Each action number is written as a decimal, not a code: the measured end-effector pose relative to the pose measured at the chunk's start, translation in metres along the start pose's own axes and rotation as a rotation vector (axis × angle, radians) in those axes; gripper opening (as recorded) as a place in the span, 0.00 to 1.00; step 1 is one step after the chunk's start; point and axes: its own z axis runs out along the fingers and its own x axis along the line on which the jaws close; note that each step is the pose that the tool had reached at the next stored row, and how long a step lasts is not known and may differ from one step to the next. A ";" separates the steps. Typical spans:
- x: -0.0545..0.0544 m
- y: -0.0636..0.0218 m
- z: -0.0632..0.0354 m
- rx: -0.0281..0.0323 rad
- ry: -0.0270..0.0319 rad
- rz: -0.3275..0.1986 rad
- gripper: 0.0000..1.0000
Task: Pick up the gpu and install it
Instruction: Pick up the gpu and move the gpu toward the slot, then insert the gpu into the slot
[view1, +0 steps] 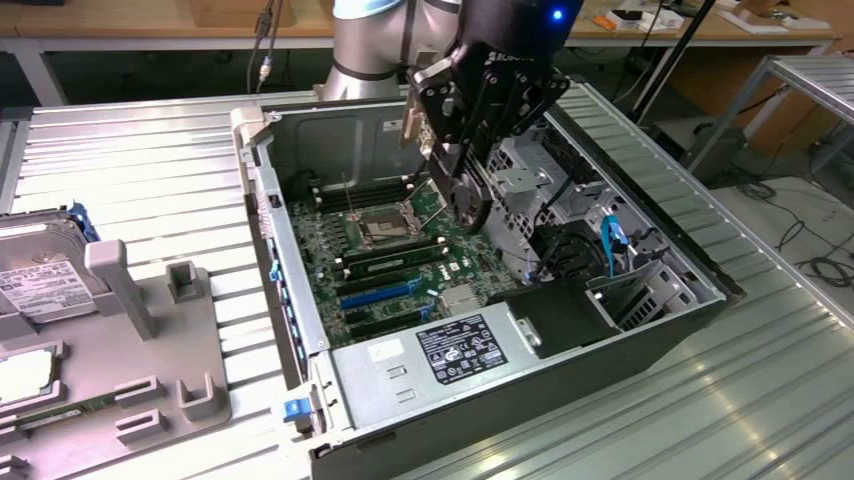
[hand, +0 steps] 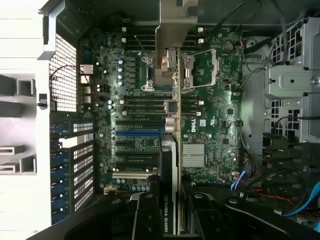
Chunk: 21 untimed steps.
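Pincer (hand: 172, 212) clamped on gpu (hand: 169, 160), edge-on over motherboard (hand: 215, 125), crosswise to blue slot (hand: 137, 133); lowered unturned, it likely jams.

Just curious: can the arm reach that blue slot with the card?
Probably yes: the case lies open, nothing covers the blue slot, and the gripper holds the gpu above the board.

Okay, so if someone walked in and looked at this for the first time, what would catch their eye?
Most striking is the thin dark graphics card with a silvery metal bracket, clamped edge-on in the robot's black jaws above the green motherboard. The board sits inside the open grey metal computer case, which lies open side up on a ribbed metal table.
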 end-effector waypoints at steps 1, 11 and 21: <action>-0.002 0.0000 -0.0001 0.0001 0.0001 0.000 0.27; -0.025 -0.0001 -0.0003 0.0000 0.0006 0.000 0.27; -0.025 -0.0001 -0.0003 -0.0014 0.0008 0.000 0.27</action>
